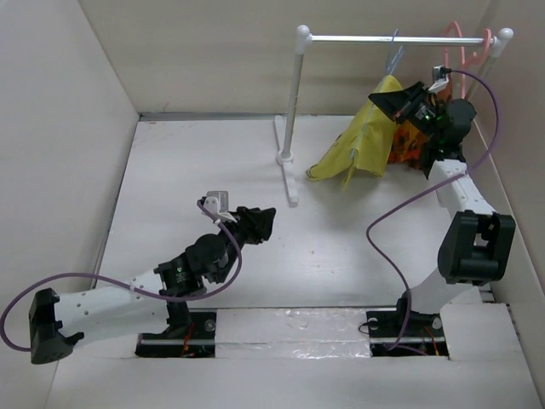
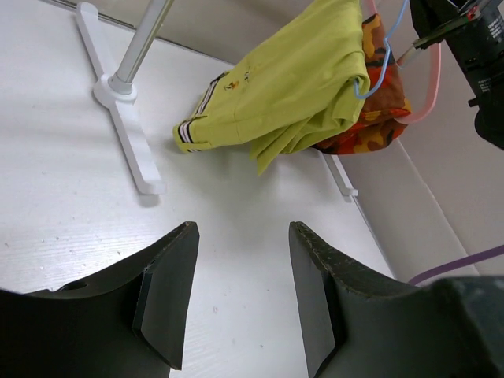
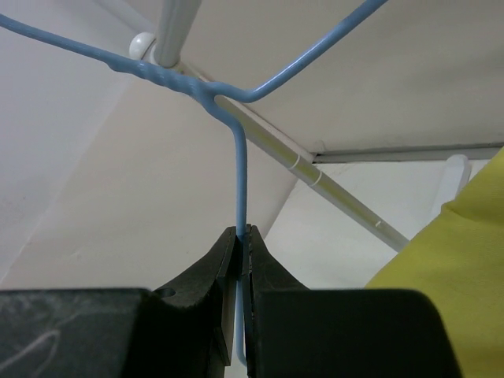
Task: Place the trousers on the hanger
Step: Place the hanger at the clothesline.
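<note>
The mustard-yellow trousers (image 1: 359,143) are draped over the pale-blue wire hanger (image 1: 394,49) and hang below the rail, their striped waistband end resting on the table. In the left wrist view the trousers (image 2: 291,83) are folded over the hanger's blue wire (image 2: 379,67). My right gripper (image 1: 410,100) is raised beside the trousers and shut on the hanger's wire (image 3: 240,169), just below its twisted neck; the jaws (image 3: 242,233) pinch the wire. The trousers show yellow at the lower right (image 3: 461,291). My left gripper (image 1: 261,223) is open and empty over mid-table, its fingertips (image 2: 242,232) apart.
A white clothes rack has a post (image 1: 294,94), a foot (image 1: 288,183) and a top rail (image 1: 400,38). A pink plastic hanger (image 1: 464,47) hangs on the rail at the right. An orange-red camouflage garment (image 1: 407,146) hangs behind the trousers. Walls close in on three sides.
</note>
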Action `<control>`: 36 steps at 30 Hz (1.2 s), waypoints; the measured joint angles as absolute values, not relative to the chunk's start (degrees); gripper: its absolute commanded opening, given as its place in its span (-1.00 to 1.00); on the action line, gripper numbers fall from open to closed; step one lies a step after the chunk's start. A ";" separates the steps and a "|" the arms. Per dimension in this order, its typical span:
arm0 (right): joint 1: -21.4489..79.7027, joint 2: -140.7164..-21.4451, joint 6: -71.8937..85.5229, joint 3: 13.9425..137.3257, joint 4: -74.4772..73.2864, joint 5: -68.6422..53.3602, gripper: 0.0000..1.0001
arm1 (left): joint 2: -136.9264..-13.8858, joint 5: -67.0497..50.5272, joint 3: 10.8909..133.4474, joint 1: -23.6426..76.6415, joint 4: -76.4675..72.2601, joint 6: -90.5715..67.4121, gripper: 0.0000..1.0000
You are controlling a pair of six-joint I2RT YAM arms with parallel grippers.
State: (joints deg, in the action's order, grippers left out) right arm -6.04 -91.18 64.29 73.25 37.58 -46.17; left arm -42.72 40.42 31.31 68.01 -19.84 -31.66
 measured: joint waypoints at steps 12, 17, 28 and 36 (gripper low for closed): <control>-6.81 -99.90 67.16 78.39 41.58 -46.98 -1.00 | -45.30 40.23 31.31 68.01 -20.38 -32.01 -0.05; -7.07 -100.27 67.37 77.14 43.99 -47.00 -1.00 | -47.20 40.36 31.31 68.01 -20.36 -31.70 -0.05; -8.49 -100.25 68.86 71.26 52.03 -47.18 -0.78 | -48.84 39.46 31.31 68.01 -20.25 -31.33 -0.05; -9.34 -100.25 67.20 72.58 52.62 -48.29 0.64 | -47.42 39.38 31.31 68.01 -19.66 -31.00 -0.02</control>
